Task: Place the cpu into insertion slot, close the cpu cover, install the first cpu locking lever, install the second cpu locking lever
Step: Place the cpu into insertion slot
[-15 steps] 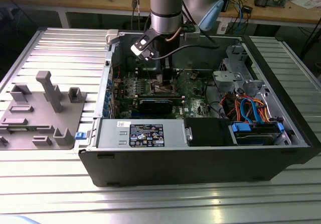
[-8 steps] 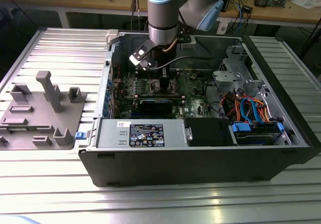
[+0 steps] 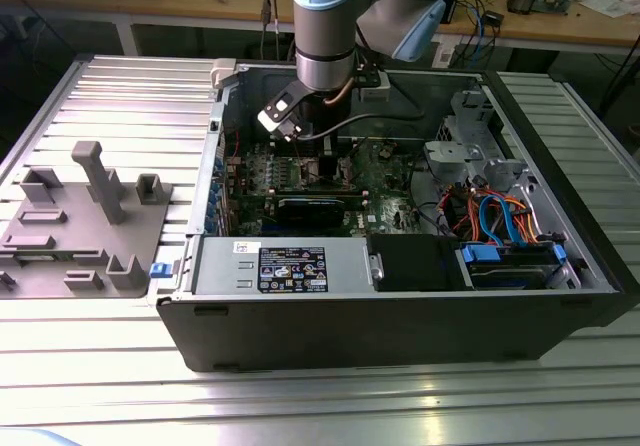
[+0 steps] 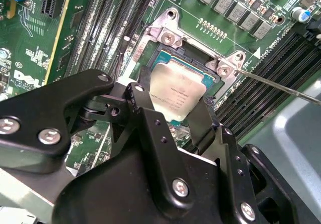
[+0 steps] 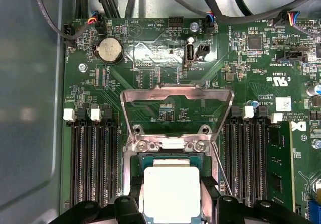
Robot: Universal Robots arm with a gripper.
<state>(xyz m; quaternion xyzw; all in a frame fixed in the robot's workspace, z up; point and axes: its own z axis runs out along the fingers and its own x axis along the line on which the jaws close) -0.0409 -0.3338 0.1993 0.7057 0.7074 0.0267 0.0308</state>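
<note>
Claw [image 5: 172, 206], closed to chip width, gripping cpu [image 5: 172, 184] by opposite edges, holding it level at insertion slot [image 5: 165, 159] directly beneath claw, likely for square seating; cpu cover [image 5: 176, 92] standing raised just beyond claw, leaving slot open.

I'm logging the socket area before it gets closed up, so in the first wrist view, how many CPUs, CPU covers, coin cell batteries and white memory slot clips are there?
cpu: 1
cpu cover: 1
coin cell battery: 1
white memory slot clips: 4
Total: 7
</note>
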